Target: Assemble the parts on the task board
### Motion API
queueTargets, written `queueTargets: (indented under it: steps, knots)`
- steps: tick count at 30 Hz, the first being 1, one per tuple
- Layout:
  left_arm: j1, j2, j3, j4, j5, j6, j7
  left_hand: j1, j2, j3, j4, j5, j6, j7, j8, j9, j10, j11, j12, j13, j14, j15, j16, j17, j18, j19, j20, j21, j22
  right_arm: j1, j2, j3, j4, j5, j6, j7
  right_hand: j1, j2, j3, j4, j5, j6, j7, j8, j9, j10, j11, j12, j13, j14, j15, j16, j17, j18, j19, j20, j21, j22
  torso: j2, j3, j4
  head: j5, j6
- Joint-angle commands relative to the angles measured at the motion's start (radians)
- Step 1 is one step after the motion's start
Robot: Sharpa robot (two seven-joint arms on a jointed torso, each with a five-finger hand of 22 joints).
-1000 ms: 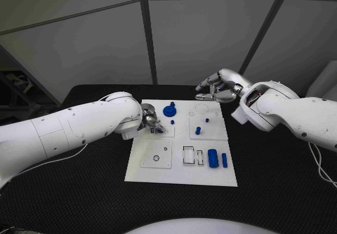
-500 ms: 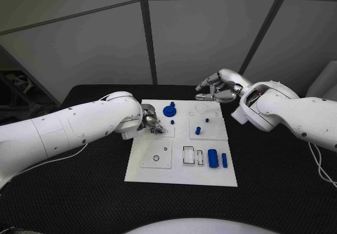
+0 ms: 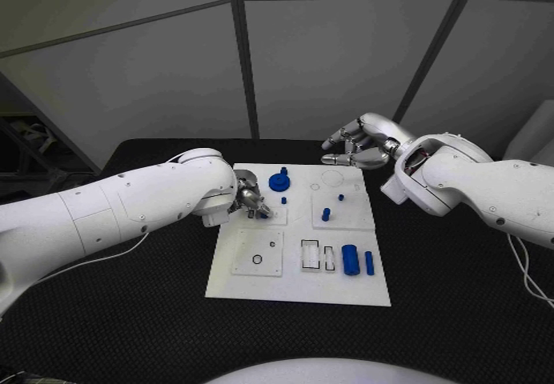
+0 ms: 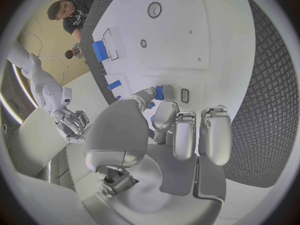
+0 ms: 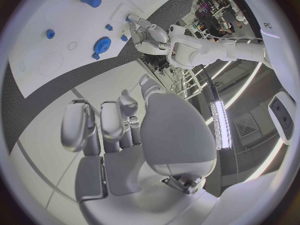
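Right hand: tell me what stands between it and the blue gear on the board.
Nothing visible does. The right hand hovers beyond the board's far edge, holding nothing; only bare board lies between it and the blue gear.

From my remote seat the head view is evenly lit and cool, with no hard shadows on the black table (image 3: 138, 320). The white task board (image 3: 295, 284) reads bright but not blown out, and its blue parts stay crisp. Soft highlights sit on the left hand (image 3: 250, 200) and the right hand (image 3: 358, 144). Both wrist views bend straight edges strongly toward the rim and darken there. A ceiling light strip (image 5: 219, 125) glares in the right wrist view.
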Motion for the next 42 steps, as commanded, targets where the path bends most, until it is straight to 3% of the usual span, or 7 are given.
queueTargets:
  steps: [1,16,20,26,29,34,42]
  knots:
    - [-0.005,0.007,-0.003,-0.015,-0.003,0.027,-0.024,0.023,0.041,0.096,-0.096,-0.011,0.005,-0.002,-0.002,0.000,0.011,-0.003,0.002,0.065,0.098,-0.005,0.004,0.239,-0.016,0.011,0.001,-0.004,0.123,0.002,0.000,0.001,0.002,-0.002,0.004,0.003,-0.010,0.002,0.001,0.007,0.004,0.008,0.003,-0.006,0.002,0.002,0.000,0.003,-0.001,0.008,-0.004,-0.006,0.001,0.014,0.003,0.000,-0.006,0.011,0.000,0.0001,-0.0008,0.000,-0.002]
    - [-0.004,0.025,-0.003,-0.046,-0.003,0.029,-0.038,0.009,0.058,0.099,-0.092,-0.031,-0.001,-0.001,-0.001,0.009,0.010,-0.003,0.004,0.066,0.097,-0.004,0.001,0.236,-0.015,0.009,0.002,-0.006,0.121,0.002,0.000,0.001,0.003,-0.003,0.004,0.002,-0.010,0.002,0.001,0.007,0.004,0.008,0.003,-0.006,0.002,0.002,0.000,0.003,-0.001,0.008,-0.004,-0.006,0.001,0.014,0.003,0.000,-0.006,0.011,0.000,-0.0007,-0.0004,-0.001,-0.006]
    - [-0.003,0.026,-0.003,-0.049,0.007,0.031,-0.044,-0.012,0.076,0.093,-0.078,-0.089,-0.011,-0.001,-0.006,0.014,0.005,-0.002,-0.008,0.063,0.096,-0.002,-0.002,0.233,-0.014,0.007,0.003,-0.009,0.118,0.002,0.000,0.001,0.003,-0.003,0.005,0.001,-0.010,0.002,0.001,0.007,0.004,0.008,0.003,-0.006,0.002,0.002,0.000,0.003,-0.001,0.008,-0.004,-0.006,0.001,0.014,0.003,0.000,-0.006,0.011,-0.001,-0.0004,-0.0002,-0.001,-0.006]
    - [-0.002,0.025,-0.003,-0.051,0.026,0.043,-0.050,-0.037,0.090,0.086,-0.053,-0.115,-0.043,0.008,-0.038,-0.010,-0.010,0.004,-0.042,0.052,0.095,0.002,-0.006,0.229,-0.013,0.003,0.007,-0.013,0.113,0.002,0.000,0.001,0.002,-0.003,0.006,0.001,-0.010,0.002,0.001,0.007,0.004,0.008,0.003,-0.006,0.002,0.002,0.000,0.003,-0.001,0.008,-0.004,-0.006,0.001,0.014,0.003,0.000,-0.006,0.011,0.000,-0.0003,-0.0001,0.000,-0.006]
    - [-0.001,0.024,-0.003,-0.050,0.033,0.051,-0.050,-0.030,0.098,0.093,-0.056,-0.101,-0.055,0.013,-0.056,-0.028,-0.015,0.008,-0.051,0.050,0.095,0.005,-0.007,0.229,-0.012,0.002,0.009,-0.015,0.112,0.002,0.000,0.001,0.001,-0.003,0.007,0.000,-0.010,0.002,0.001,0.007,0.004,0.008,0.003,-0.006,0.002,0.002,0.000,0.003,-0.001,0.008,-0.004,-0.006,0.001,0.014,0.003,0.000,-0.006,0.011,0.000,-0.0005,0.0004,-0.001,-0.007]
    - [0.000,0.020,-0.002,-0.045,0.042,0.062,-0.050,-0.017,0.105,0.112,-0.075,-0.005,-0.062,0.025,-0.080,-0.061,-0.022,0.017,-0.060,0.048,0.095,0.013,-0.007,0.228,-0.012,0.001,0.016,-0.017,0.112,0.002,0.001,0.001,0.000,-0.004,0.009,0.000,-0.010,0.002,0.001,0.007,0.004,0.008,0.003,-0.006,0.002,0.002,0.000,0.003,-0.001,0.008,-0.004,-0.006,0.001,0.014,0.003,0.000,-0.006,0.011,0.000,-0.0004,-0.0001,0.000,-0.007]
    - [0.002,0.017,0.002,-0.039,0.045,0.066,-0.050,-0.011,0.113,0.121,-0.088,0.011,-0.048,0.023,-0.072,-0.059,-0.021,0.016,-0.054,0.050,0.095,0.013,-0.007,0.228,-0.012,0.001,0.018,-0.017,0.112,0.002,0.003,0.001,-0.002,-0.010,0.011,-0.001,-0.012,0.002,0.000,0.006,0.004,0.007,0.003,-0.006,0.002,0.002,0.000,0.003,-0.001,0.008,-0.004,-0.008,0.001,0.014,0.003,0.000,-0.007,0.011,-0.001,-0.0004,0.0000,0.001,-0.007]
